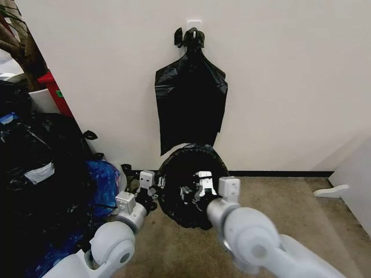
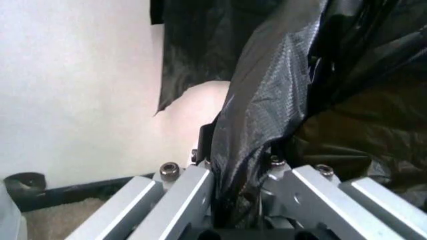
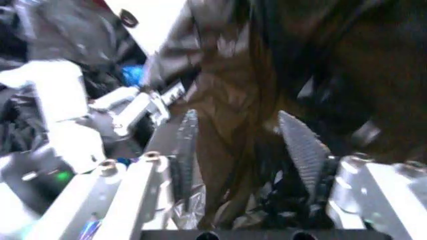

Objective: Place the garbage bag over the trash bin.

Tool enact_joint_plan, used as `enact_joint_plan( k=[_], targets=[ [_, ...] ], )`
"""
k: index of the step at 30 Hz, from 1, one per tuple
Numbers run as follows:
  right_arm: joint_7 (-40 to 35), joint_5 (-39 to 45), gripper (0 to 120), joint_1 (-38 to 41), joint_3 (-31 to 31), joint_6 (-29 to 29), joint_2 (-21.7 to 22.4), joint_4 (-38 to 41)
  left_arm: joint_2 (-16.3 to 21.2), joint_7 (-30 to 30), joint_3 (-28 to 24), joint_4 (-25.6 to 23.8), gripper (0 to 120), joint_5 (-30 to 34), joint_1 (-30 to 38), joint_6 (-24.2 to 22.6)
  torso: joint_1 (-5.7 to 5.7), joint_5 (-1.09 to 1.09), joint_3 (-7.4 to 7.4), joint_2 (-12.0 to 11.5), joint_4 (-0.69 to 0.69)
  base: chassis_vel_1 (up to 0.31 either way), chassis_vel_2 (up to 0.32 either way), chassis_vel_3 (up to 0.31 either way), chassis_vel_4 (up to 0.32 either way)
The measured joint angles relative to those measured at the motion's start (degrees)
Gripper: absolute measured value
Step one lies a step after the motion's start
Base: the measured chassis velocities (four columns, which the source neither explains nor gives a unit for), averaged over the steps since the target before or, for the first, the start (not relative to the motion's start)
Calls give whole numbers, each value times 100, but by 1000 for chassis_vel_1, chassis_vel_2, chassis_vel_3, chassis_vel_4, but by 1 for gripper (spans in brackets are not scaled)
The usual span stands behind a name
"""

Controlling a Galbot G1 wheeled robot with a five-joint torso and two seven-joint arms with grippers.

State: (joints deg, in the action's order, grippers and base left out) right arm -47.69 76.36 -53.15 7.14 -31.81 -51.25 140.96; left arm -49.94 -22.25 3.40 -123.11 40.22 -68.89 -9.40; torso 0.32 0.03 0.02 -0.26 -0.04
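Head view: both arms outstretched; left hand (image 1: 152, 186) and right hand (image 1: 200, 190) each clamped on garbage bag (image 1: 188, 168).

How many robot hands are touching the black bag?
2. The left hand is at the garbage bag's left edge, with bag plastic between its fingers. The right hand is inside the bag's open mouth, plastic between its fingers too.

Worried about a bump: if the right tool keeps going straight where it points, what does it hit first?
The garbage bag: the right tool already has its film between its fingers. Behind that probably the wall, though depth is unclear.
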Motion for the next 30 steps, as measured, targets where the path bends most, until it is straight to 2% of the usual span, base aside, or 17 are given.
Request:
enact_joint_plan(
  k=[2, 4, 5, 7, 10, 13, 14, 15, 17, 19, 24, 30],
  targets=[
    [717, -337, 54, -237, -367, -18, 284, 147, 0, 4, 21, 23, 1, 74, 7, -30, 0, -1, 0, 0, -1, 0, 0, 0, 0],
    [1555, -891, 63, -426, -746, 199, 703, 218, 6, 101, 40, 75, 1, 126, 10, -40, 0, -2, 0, 0, -1, 0, 0, 0, 0],
    [1555, -891, 63, -426, -746, 199, 703, 218, 6, 101, 40, 75, 1, 126, 10, -40, 0, -2, 0, 0, -1, 0, 0, 0, 0],
    [1983, -913, 71, -419, -1042, 332, 927, 162, 57, 247, 40, 133, 1, 186, 6, 65, 0, -2, 0, 0, -2, 0, 0, 0, 0],
    [2442, -190, 84, -218, -1707, 402, 1134, -197, 206, 664, 84, 261, 1, 213, -47, 340, 0, -2, 0, 0, 2, 0, 0, 0, 0],
    [2576, 250, 89, -134, -1922, 367, 1183, -368, 251, 862, 115, 330, 1, 162, -69, 472, 0, 0, 0, 0, 2, 0, 0, 0, 0],
    [2631, 692, 97, -66, -2096, 311, 1222, -507, 287, 1105, 140, 424, 1, 84, -88, 704, 0, 0, 0, 0, 3, 0, 0, 0, 0],
    [2638, 1305, 98, 17, -2280, 193, 1264, -709, 314, 1339, 160, 520, 1, -3, -101, 957, 0, -2, 0, 0, 1, 0, 0, 0, 0],
    [2701, 2124, 100, 118, -2534, -61, 1327, -1103, 354, 1711, 196, 676, 1, -191, -120, 1368, 0, -2, 0, 0, 2, 0, 0, 0, 0],
    [2743, 2275, 100, 126, -2591, -112, 1342, -1188, 360, 1759, 199, 701, 1, -223, -123, 1432, 0, -1, 0, 0, 2, 0, 0, 0, 0],
    [3011, 3533, 100, 29, -3106, -764, 1441, -1810, 415, 2213, 243, 942, 1, -680, -132, 2166, 0, -1, 1, 0, 0, 0, 0, 0, 0],
    [2852, 3603, 100, -171, -3152, -848, 1438, -1671, 431, 2254, 232, 991, 1, -883, -91, 2280, 0, -2, 0, 0, 0, 0, 0, 0, 0]
  ],
)
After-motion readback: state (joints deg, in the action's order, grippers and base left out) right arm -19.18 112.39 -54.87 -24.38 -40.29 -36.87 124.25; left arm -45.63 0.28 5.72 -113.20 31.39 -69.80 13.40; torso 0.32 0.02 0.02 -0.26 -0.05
